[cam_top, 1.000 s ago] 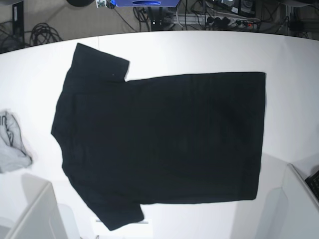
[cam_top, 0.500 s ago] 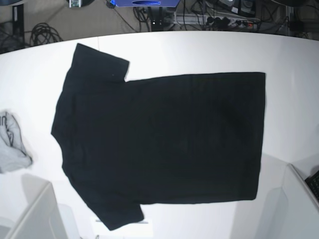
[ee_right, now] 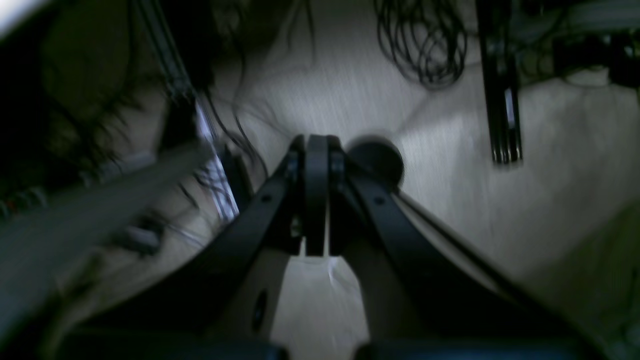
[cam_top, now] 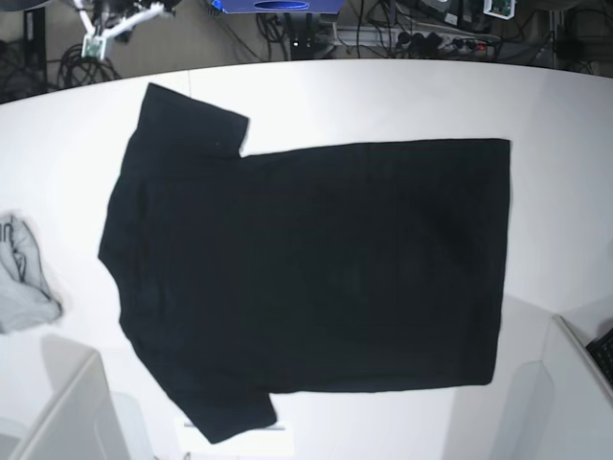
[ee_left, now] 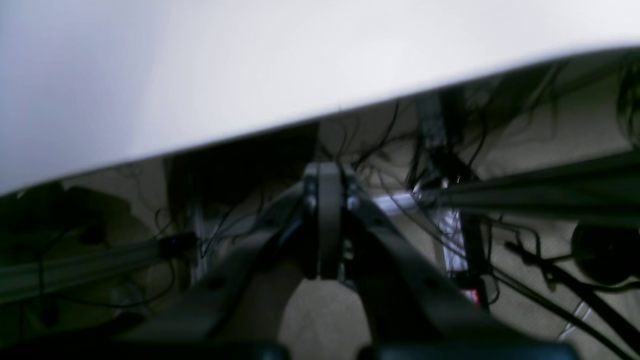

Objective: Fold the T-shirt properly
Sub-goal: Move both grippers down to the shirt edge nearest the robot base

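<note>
The black T-shirt (cam_top: 306,268) lies flat, plain side up, on the white table (cam_top: 383,96), collar to the left and hem to the right. It does not show in either wrist view. My left gripper (ee_left: 322,172) is shut and empty, out beyond the table's edge (ee_left: 250,75) over the floor. My right gripper (ee_right: 316,145) is shut and empty, also over the floor with cables below it. In the base view only a part of the right arm (cam_top: 110,24) shows at the top left and a bit of the left arm (cam_top: 500,8) at the top right.
A small light-grey cloth (cam_top: 21,283) lies at the table's left edge. White boxes stand at the front left (cam_top: 67,412) and front right (cam_top: 575,383). Cables and power strips (cam_top: 441,38) cover the floor behind the table.
Parts of both arms have come into the base view along the top edge, the right arm's at the top left. The T-shirt and grey cloth have not moved.
</note>
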Controlling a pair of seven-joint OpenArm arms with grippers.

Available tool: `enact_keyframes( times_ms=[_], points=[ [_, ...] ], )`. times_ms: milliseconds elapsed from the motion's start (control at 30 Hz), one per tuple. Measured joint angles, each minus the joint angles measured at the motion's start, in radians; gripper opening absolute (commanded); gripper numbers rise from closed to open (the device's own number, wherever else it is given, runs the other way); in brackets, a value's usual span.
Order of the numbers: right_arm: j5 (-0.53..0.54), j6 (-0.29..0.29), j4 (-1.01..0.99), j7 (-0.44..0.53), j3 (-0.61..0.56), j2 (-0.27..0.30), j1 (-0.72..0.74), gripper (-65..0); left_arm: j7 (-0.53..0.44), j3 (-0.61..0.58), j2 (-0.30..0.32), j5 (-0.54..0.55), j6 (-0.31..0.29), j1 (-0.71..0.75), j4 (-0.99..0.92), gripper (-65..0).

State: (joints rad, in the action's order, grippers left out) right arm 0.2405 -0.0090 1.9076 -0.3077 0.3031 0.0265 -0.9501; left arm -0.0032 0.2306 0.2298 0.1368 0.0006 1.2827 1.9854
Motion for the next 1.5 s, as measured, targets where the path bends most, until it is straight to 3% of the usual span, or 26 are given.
enact_keyframes(
  times_ms=[233, 467, 533, 600, 667, 733, 833, 933, 1000, 1133, 1267, 1367, 1500],
  points=[
    [0.014, 0.0, 0.06, -0.029, 0.0, -0.002, 0.143, -65.0, 0.014, 0.021, -0.008, 0.011, -0.003, -0.113, -0.008, -65.0],
    [0.058, 0.0, 0.061, -0.252, 0.002, -0.002, 0.333, -64.7, 0.022, 0.021, -0.011, 0.011, 0.0, -0.22, -0.008, -65.0],
    [0.174, 0.007, 0.061, -0.322, 0.032, -0.005, 0.376, -45.3, 0.024, 0.023, -0.01, 0.011, 0.001, -0.242, -0.01, -65.0],
    [0.266, 0.008, 0.06, -0.36, 0.093, -0.008, 0.411, -30.8, 0.024, 0.023, -0.01, 0.012, 0.0, -0.276, -0.018, -65.0],
    [0.32, -0.001, 0.056, -0.414, 0.153, 0.003, 0.438, -24.6, 0.028, 0.022, -0.01, 0.012, 0.0, -0.302, -0.024, -65.0],
    [0.357, -0.001, 0.039, -0.444, 0.199, 0.006, 0.465, -25.1, 0.026, 0.022, -0.01, 0.032, -0.001, -0.311, -0.024, -49.5],
    [0.367, 0.001, -0.002, -0.479, 0.214, 0.006, 0.499, -24.8, 0.034, 0.023, -0.008, 0.176, 0.0, -0.326, -0.027, -26.3],
    [0.371, 0.002, -0.046, -0.481, 0.214, 0.003, 0.507, -24.9, 0.096, 0.09, -0.007, 0.352, -0.004, -0.354, -0.039, -12.0],
    [0.359, 0.055, -0.077, -0.48, 0.214, 0.004, 0.519, -25.2, 0.204, 0.159, -0.006, 0.44, -0.004, -0.378, -0.045, -11.2],
    [0.36, 0.114, -0.171, -0.477, 0.212, 0.002, 0.558, -25.2, 0.362, 0.329, -0.016, 0.549, -0.177, -0.437, -0.056, -11.2],
    [0.354, 0.123, -0.174, -0.459, 0.182, 0.009, 0.548, -25.4, 0.459, 0.485, -0.05, 0.546, -0.265, -0.51, -0.056, -11.2],
    [0.37, 0.141, -0.17, -0.444, 0.114, 0.006, 0.536, -26.4, 0.543, 0.534, -0.059, 0.546, -0.264, -0.55, -0.058, -11.2],
    [0.371, 0.141, -0.169, -0.445, 0.078, 0.005, 0.531, -37.8, 0.568, 0.543, -0.058, 0.546, -0.268, -0.597, -0.058, -11.2]
  ],
)
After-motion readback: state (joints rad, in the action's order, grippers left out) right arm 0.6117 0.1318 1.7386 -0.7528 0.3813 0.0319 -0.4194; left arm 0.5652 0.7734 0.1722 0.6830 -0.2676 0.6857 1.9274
